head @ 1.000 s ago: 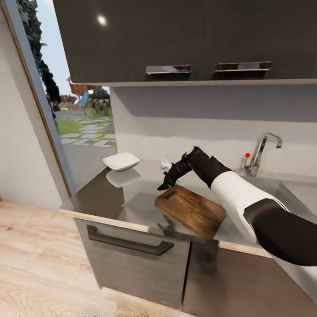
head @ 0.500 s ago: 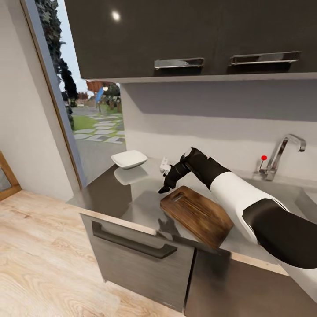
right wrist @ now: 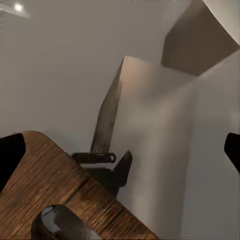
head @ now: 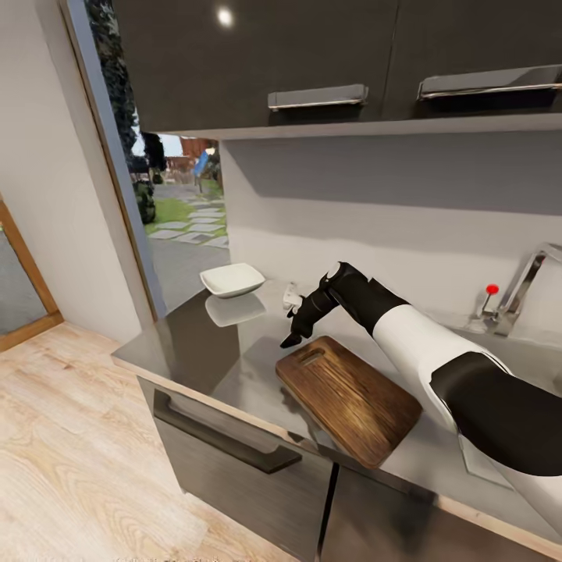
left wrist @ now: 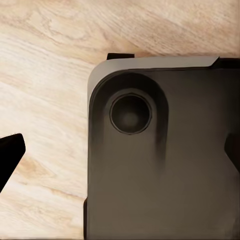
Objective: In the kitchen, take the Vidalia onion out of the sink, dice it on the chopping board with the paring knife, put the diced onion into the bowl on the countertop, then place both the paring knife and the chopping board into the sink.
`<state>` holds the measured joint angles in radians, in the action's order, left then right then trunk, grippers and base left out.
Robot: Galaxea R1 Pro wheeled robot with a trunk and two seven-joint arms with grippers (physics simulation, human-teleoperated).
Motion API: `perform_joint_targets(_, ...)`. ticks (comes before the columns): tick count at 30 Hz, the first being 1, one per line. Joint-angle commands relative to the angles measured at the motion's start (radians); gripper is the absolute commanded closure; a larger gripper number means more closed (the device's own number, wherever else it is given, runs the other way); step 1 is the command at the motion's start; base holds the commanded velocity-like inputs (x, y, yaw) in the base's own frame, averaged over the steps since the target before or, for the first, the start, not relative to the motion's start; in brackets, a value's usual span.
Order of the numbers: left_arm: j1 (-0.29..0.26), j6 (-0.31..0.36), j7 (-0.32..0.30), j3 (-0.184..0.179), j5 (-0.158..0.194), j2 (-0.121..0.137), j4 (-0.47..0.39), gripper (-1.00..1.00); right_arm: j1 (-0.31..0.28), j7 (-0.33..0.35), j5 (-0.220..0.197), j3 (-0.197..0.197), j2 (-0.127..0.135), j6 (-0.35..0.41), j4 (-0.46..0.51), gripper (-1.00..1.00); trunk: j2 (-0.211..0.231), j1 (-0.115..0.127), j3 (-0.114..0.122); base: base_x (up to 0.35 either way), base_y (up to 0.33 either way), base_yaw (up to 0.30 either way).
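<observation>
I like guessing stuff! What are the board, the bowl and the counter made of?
The board looks like dark wood: brown grain streaks. The bowl looks like smooth white ceramic, maybe plastic. The counter looks like polished grey metal: it mirrors the bowl.

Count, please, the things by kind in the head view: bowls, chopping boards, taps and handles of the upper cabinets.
Bowls: 1
Chopping boards: 1
Taps: 1
Upper cabinet handles: 2
Total: 5
</observation>
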<state>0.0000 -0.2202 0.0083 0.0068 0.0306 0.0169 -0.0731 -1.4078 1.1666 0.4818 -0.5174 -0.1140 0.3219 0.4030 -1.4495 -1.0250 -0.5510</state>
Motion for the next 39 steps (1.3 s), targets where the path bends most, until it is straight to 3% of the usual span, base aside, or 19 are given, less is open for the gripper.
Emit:
perform_joint_targets(1,0.0,-0.002,0.001,0.0,0.003,0.0,0.0,-1.0,0.0,0.006,0.001,-0.002,0.0,0.01,0.002,-1.0,0.0,0.0,-0.002,0.02,-0.049,0.183)
perform_joint_targets(6,0.0,-0.002,0.001,-0.001,0.003,0.0,0.0,-1.0,0.0,0.029,0.002,-0.005,0.001,0.01,0.002,-1.0,0.0,0.0,-0.009,0.008,-0.02,0.183)
perform_joint_targets(11,0.0,-0.002,0.001,-0.001,0.003,0.001,0.001,-1.0,0.0,0.057,0.003,-0.012,0.02,0.009,0.003,-1.0,0.0,0.0,-0.015,0.001,-0.002,0.182)
perform_joint_targets(15,0.0,-0.002,0.001,-0.001,0.003,0.001,0.001,-1.0,0.0,0.095,0.004,-0.024,0.061,0.008,0.005,-1.0,0.0,0.0,-0.02,0.0,0.0,0.175)
perform_joint_targets(20,0.0,-0.002,0.001,-0.001,0.003,0.0,0.001,-1.0,0.0,0.141,0.007,-0.025,0.077,0.008,0.013,-1.0,0.0,0.0,-0.023,0.0,0.0,0.069)
perform_joint_targets(27,0.0,-0.002,0.001,-0.001,0.003,0.0,0.001,-1.0,0.0,0.19,0.017,-0.026,0.129,0.008,0.03,-1.0,0.0,0.0,-0.023,0.0,0.0,0.011)
perform_joint_targets(29,0.0,-0.002,0.001,-0.001,0.003,0.0,0.001,-1.0,0.0,0.204,0.049,-0.025,0.143,0.008,0.045,-1.0,0.0,0.0,-0.023,0.0,0.0,0.001)
perform_joint_targets(31,0.0,-0.002,0.001,-0.001,0.003,0.0,0.001,-1.0,0.0,0.227,0.107,-0.025,0.154,0.008,0.062,-1.0,0.0,0.0,-0.023,0.0,0.0,0.0)
perform_joint_targets(34,0.0,-0.002,0.001,-0.001,0.003,0.0,0.005,-1.0,0.0,0.287,0.227,-0.023,0.163,-0.021,0.083,-1.0,0.0,0.0,-0.023,0.0,0.0,0.0)
perform_joint_targets(39,0.0,-0.002,0.001,-0.001,0.003,0.0,0.007,-1.0,0.0,0.309,0.269,-0.023,0.166,-0.041,0.09,-1.0,0.0,0.0,-0.023,0.0,0.0,0.0)
